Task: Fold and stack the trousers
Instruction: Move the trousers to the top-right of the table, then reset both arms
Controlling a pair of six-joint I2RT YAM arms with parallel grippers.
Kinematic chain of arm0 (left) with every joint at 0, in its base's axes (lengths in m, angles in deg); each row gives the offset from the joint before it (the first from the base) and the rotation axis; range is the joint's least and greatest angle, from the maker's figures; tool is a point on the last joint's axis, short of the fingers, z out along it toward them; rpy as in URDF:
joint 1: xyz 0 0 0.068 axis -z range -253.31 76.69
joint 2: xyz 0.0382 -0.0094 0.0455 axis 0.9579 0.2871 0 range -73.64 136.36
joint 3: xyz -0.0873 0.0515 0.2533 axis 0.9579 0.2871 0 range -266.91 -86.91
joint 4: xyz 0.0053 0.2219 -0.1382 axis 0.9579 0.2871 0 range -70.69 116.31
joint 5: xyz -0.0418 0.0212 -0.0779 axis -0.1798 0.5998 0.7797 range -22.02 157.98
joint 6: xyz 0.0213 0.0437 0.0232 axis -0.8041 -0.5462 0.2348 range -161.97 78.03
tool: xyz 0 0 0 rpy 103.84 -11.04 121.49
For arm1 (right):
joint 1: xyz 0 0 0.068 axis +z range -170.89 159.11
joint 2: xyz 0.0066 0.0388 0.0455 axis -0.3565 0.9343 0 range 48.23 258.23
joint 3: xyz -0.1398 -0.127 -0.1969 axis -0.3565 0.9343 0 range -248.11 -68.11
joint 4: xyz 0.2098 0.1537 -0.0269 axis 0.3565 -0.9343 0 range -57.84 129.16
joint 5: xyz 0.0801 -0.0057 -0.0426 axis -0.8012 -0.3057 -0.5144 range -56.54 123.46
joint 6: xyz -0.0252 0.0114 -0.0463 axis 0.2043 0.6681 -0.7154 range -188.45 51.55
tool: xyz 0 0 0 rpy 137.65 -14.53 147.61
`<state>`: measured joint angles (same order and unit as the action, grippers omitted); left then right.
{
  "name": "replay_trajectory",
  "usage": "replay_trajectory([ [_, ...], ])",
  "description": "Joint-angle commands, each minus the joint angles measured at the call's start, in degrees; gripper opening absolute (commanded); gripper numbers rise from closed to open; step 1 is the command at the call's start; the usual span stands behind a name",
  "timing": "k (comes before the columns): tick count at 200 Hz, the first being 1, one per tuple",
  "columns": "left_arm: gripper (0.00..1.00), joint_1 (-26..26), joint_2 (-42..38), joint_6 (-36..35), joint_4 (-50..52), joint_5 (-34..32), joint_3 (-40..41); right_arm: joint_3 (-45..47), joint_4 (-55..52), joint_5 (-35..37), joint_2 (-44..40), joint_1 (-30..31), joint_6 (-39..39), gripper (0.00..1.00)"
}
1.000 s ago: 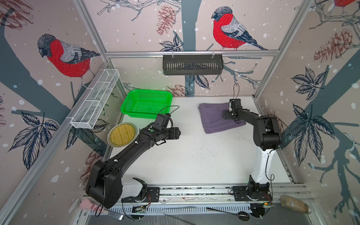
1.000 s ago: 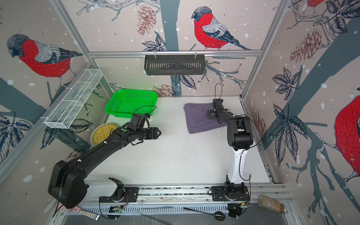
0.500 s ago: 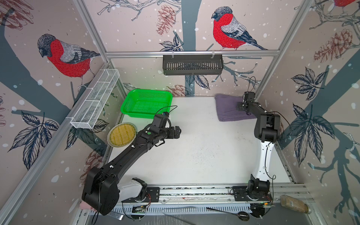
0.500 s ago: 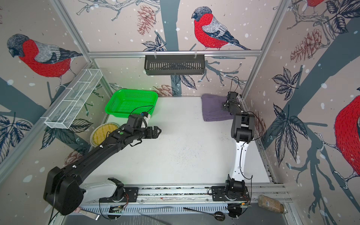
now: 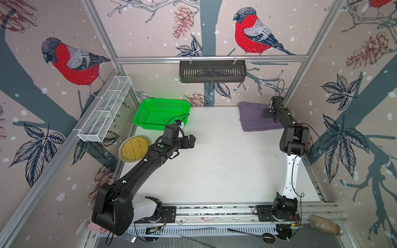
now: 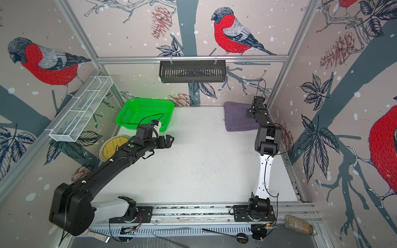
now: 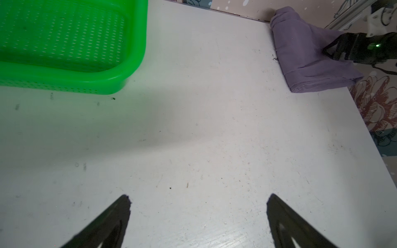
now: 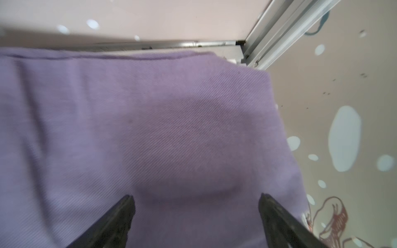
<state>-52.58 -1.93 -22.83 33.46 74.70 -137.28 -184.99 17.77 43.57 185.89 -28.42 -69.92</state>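
The trousers [image 5: 254,121] lie as a folded bundle in the upper right of a top view, tight in the back corner of the counter [image 5: 214,171], longer side running across the frame. The right hand [image 5: 266,113] is directly over its right part, jaws spread wide, gripping nothing, and is far the nearer. The left hand [image 5: 190,141], equally wide and empty, hangs left of centre near the green basket [image 5: 159,111], well apart from the cloth, with bare counter between; walls hem the bundle on two sides.

1. the right arm [image 5: 281,114] covers part of the folded trousers [image 5: 252,118] in both top views.
2. the green basket [image 7: 139,43] runs off the left wrist picture's edge.
3. the trousers' weave is blurred in the right wrist view.
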Motion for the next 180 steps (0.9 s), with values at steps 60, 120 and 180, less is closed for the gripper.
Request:
replay_trajectory([
  [60, 0.99, -10.27, -4.99, -5.02, -21.31, -21.98, 14.55, 43.08, 21.19, -10.75, -36.37, 3.43, 6.49, 1.0],
  [120, 0.98, -14.19, 3.18, -12.27, -48.31, -23.01, 24.92, 83.85, 54.66, -1.8, -56.16, 5.73, 11.54, 1.0],
  [180, 0.98, -15.11, 9.64, -19.85, -69.36, -18.89, 31.39, 101.27, 84.33, -2.28, -54.22, 8.24, 5.67, 1.0],
])
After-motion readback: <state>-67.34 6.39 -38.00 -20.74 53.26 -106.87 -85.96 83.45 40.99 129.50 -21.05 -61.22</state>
